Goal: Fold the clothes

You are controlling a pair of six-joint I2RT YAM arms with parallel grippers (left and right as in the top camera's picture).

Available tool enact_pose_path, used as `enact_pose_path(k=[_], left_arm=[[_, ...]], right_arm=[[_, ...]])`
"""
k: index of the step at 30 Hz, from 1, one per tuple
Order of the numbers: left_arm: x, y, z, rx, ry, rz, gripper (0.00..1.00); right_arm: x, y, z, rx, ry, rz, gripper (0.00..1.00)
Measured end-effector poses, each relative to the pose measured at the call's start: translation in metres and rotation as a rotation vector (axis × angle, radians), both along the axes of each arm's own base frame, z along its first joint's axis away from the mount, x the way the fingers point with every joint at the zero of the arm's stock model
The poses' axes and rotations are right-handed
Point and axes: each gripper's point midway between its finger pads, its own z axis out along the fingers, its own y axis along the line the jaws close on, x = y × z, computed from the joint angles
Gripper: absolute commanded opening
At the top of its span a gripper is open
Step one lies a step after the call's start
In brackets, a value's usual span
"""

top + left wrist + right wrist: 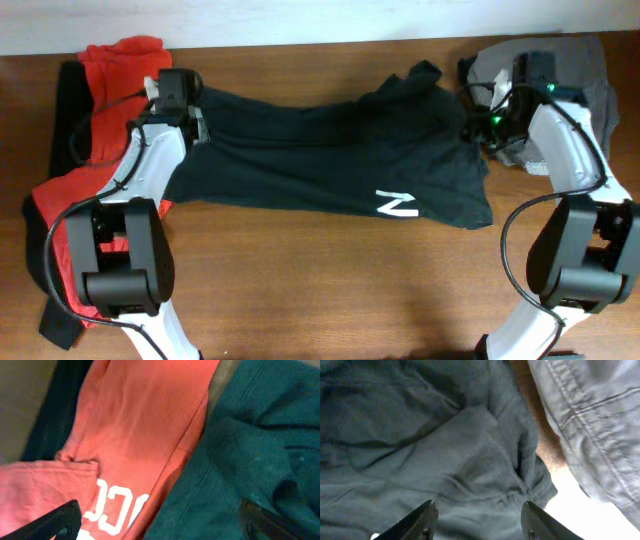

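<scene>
- Dark-green cotton short-sleeved T-shirt with white lettering (pixel 320 165): spread as a long band on the brown wooden worktop (pixel 330 290), between both hands.
- Left hand (pixel 160 527): released, with the shirt edge beneath one finger and a red T-shirt with white print (pixel 135 425) beneath the other.
- Right hand (pixel 480 520): released, over a bunched sleeve, with a pale grey seamed garment (pixel 600 430) just beside it.
- Handling: lift both hands clear without snagging, then flatten the bunching and re-grasp dark cloth only.

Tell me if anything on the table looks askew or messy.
The dark T-shirt lies in a skewed band, its right end bunched and wrinkled. The red T-shirt lies loosely folded in a long strip at the left.
</scene>
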Motion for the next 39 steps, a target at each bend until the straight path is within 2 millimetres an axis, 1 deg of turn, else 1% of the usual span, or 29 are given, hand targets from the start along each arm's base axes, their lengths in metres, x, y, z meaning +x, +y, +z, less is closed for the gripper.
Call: enact_pose_path(k=[2,5,6,7,10,13,15,17,20,22,25,29,31,32,34,36,39], left_arm=[[0.004,-0.002,0.014,0.006,0.022,-0.038,0.99],[0.009,-0.014,0.039,-0.039,0.057,-0.122,0.99],[0.013,-0.020,0.050,-0.063,0.053,-0.150,0.99],[0.020,-0.028,0.067,-0.095,0.030,-0.186,0.99],[0.036,-0.047,0.113,-0.168,-0.058,-0.282,0.99],[0.050,-0.061,0.156,-0.199,-0.165,-0.363,0.99],[0.056,-0.066,0.172,-0.198,-0.206,-0.402,0.99],[0.060,-0.069,0.178,-0.191,-0.229,-0.432,0.99],[0.074,-0.071,0.173,-0.175,-0.247,-0.465,0.99],[0.086,-0.070,0.158,-0.175,-0.242,-0.472,0.99],[0.104,-0.063,0.115,-0.180,-0.202,-0.466,0.99],[0.118,-0.049,0.051,-0.193,-0.124,-0.440,0.99],[0.122,-0.043,0.027,-0.190,-0.095,-0.424,0.99],[0.123,-0.040,0.019,-0.185,-0.087,-0.418,0.99],[0.127,-0.037,0.007,-0.177,-0.085,-0.415,0.98],[0.132,-0.036,0.004,-0.169,-0.097,-0.417,0.95],[0.136,-0.037,0.002,-0.161,-0.108,-0.427,0.92]], right_arm=[[0.004,0.000,0.022,-0.004,-0.018,0.009,0.63],[0.009,0.001,0.061,-0.015,-0.055,0.049,0.65],[0.012,0.002,0.075,-0.022,-0.078,0.061,0.67],[0.017,0.004,0.093,-0.036,-0.121,0.084,0.68],[0.027,0.011,0.126,-0.066,-0.209,0.129,0.71],[0.035,0.021,0.144,-0.087,-0.274,0.174,0.72],[0.039,0.026,0.146,-0.095,-0.295,0.196,0.72],[0.044,0.030,0.148,-0.102,-0.313,0.213,0.73],[0.050,0.033,0.148,-0.111,-0.333,0.234,0.73],[0.053,0.037,0.142,-0.111,-0.327,0.247,0.73],[0.056,0.045,0.129,-0.105,-0.303,0.269,0.73],[0.058,0.059,0.121,-0.099,-0.288,0.299,0.73],[0.057,0.066,0.122,-0.098,-0.289,0.314,0.73],[0.057,0.068,0.122,-0.097,-0.290,0.318,0.73],[0.056,0.073,0.121,-0.095,-0.287,0.327,0.73],[0.055,0.075,0.121,-0.094,-0.283,0.334,0.73],[0.053,0.078,0.119,-0.091,-0.271,0.340,0.73]])
